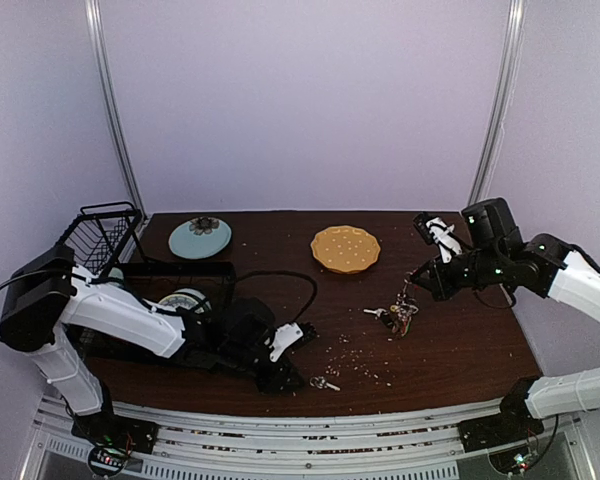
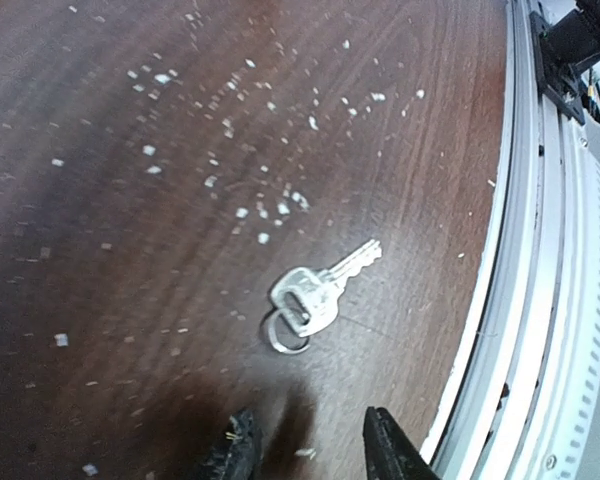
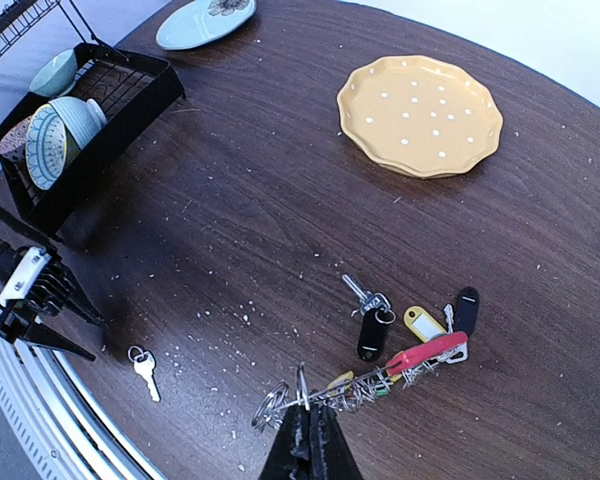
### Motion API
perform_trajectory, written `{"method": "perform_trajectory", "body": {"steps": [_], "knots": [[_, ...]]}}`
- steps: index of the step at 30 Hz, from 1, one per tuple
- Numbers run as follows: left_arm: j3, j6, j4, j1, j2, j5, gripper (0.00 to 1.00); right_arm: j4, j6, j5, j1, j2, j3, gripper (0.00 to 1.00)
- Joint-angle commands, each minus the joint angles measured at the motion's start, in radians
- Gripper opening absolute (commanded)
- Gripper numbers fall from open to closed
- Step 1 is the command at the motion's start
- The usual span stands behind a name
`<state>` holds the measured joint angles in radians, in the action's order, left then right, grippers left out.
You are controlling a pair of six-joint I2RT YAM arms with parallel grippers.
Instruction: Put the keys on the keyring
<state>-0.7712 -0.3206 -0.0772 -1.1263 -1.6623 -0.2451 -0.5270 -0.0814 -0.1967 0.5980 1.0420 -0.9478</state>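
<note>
Left wrist view: a small silver metal key (image 2: pixel 315 290) with a little split ring through its head lies flat on the dark brown wooden worktop (image 2: pixel 130 250) near the edge. It is just ahead of the left jaws, which stand spread with nothing between them and are not touching it. White crumbs (image 2: pixel 250 212) are scattered around it.

In the right wrist view, the right jaws are pressed together on one end of the silvery chain-like keyring with a red curved section (image 3: pixel 380 378). Its black and yellow tags (image 3: pixel 425 322) and a black-headed key (image 3: pixel 372 338) rest on the worktop. The loose key is well apart from the keyring.

Farther back sit a yellow dotted plate (image 1: pixel 345 248), a pale blue plate (image 1: pixel 200 238) and a black wire dish rack (image 1: pixel 100 235) holding bowls.
</note>
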Motion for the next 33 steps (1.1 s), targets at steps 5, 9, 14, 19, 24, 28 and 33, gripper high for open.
{"method": "perform_trajectory", "body": {"steps": [5,9,14,19,24,28,33], "knots": [[-0.088,-0.115,0.003,-0.026,-0.135,0.02,0.31,0.013,0.031,-0.033,-0.003,-0.036,-0.022,0.0],[-0.119,-0.112,0.022,-0.026,-0.162,0.01,0.3,0.01,0.035,-0.042,-0.003,-0.038,-0.025,0.0],[-0.159,-0.089,0.052,-0.026,-0.189,-0.005,0.26,0.013,0.029,-0.034,-0.003,-0.062,-0.001,0.0],[-0.166,-0.091,0.056,-0.026,-0.202,0.001,0.11,0.016,0.028,-0.042,-0.003,-0.078,0.005,0.0],[-0.174,-0.084,0.058,-0.026,-0.208,0.008,0.0,0.007,0.032,-0.055,-0.002,-0.067,-0.006,0.0],[-0.181,-0.07,0.061,-0.026,-0.201,-0.011,0.0,-0.002,0.035,-0.055,-0.003,-0.066,-0.009,0.0],[-0.161,-0.041,0.027,-0.027,-0.168,-0.02,0.0,0.004,0.038,-0.053,-0.002,-0.072,-0.005,0.0]]}}
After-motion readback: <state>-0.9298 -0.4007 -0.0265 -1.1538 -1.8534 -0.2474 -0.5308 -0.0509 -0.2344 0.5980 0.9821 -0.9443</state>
